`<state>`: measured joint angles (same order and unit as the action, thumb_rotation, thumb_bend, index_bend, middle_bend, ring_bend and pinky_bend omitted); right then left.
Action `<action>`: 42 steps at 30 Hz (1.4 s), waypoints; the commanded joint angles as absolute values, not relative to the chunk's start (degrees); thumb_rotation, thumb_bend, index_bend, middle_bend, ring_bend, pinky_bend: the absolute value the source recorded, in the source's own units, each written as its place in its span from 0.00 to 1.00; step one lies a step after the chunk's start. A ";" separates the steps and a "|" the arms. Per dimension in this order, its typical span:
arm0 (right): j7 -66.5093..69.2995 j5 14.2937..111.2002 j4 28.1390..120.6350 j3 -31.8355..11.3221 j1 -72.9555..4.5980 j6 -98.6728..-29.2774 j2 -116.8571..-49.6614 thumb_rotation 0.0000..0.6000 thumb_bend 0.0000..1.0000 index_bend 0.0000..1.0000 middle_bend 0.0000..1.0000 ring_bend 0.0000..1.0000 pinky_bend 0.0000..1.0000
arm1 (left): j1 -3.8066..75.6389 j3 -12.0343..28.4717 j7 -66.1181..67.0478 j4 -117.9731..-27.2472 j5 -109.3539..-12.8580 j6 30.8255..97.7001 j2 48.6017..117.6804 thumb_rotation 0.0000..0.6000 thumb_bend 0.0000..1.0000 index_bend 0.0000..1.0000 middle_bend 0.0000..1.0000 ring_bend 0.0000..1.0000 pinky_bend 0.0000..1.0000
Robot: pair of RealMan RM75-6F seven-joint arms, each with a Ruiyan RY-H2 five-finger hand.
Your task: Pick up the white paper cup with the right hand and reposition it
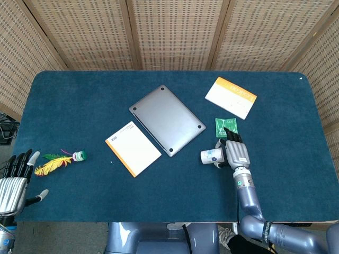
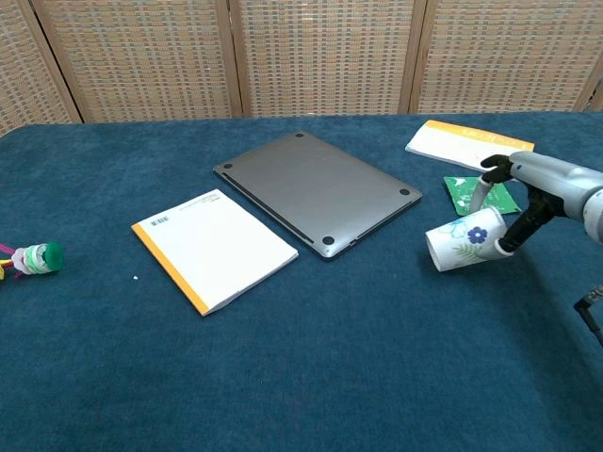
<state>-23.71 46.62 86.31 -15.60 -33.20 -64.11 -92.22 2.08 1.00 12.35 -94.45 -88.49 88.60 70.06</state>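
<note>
The white paper cup (image 1: 211, 156) (image 2: 464, 239), printed with a blue flower, lies tipped almost on its side just over the blue table, its base pointing left. My right hand (image 1: 236, 152) (image 2: 529, 194) holds it at the rim end, with a thumb on the near side of the cup and the index finger on its far side. The cup sits right of the laptop's near corner and in front of the green packet. My left hand (image 1: 14, 181) hovers at the table's near left corner with its fingers spread, holding nothing.
A shut grey laptop (image 1: 167, 119) (image 2: 316, 191) lies mid-table, an orange-edged notepad (image 1: 133, 148) (image 2: 212, 247) to its near left. A green tea packet (image 1: 226, 126) (image 2: 471, 193) and an orange-white booklet (image 1: 231, 97) (image 2: 466, 143) lie behind the cup. A feather shuttlecock (image 1: 58, 160) lies far left.
</note>
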 commanded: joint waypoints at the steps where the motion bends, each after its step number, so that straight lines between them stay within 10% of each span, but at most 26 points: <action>1: -24.79 46.25 85.83 -14.89 -32.94 -64.88 -91.80 1.00 0.27 0.40 0.00 0.00 0.00 | 2.09 0.95 12.47 -94.45 -88.55 88.59 70.12 1.00 0.12 0.00 0.00 0.00 0.00; 14: -29.24 51.12 89.61 -12.13 -32.84 -69.51 -93.04 1.00 0.27 0.26 0.00 0.00 0.00 | 2.09 0.70 12.58 -94.52 -88.96 88.64 70.18 1.00 0.12 0.00 0.00 0.00 0.00; 42: -38.93 54.46 78.46 -12.11 -35.62 -71.94 -103.71 1.00 0.27 0.40 0.00 0.00 0.00 | 2.17 0.51 10.66 -94.47 -89.39 88.58 69.61 1.00 0.12 0.00 0.00 0.00 0.00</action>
<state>-38.97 54.49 78.61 -12.05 -35.61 -72.06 -103.60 2.17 0.51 10.66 -94.47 -89.39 88.58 69.60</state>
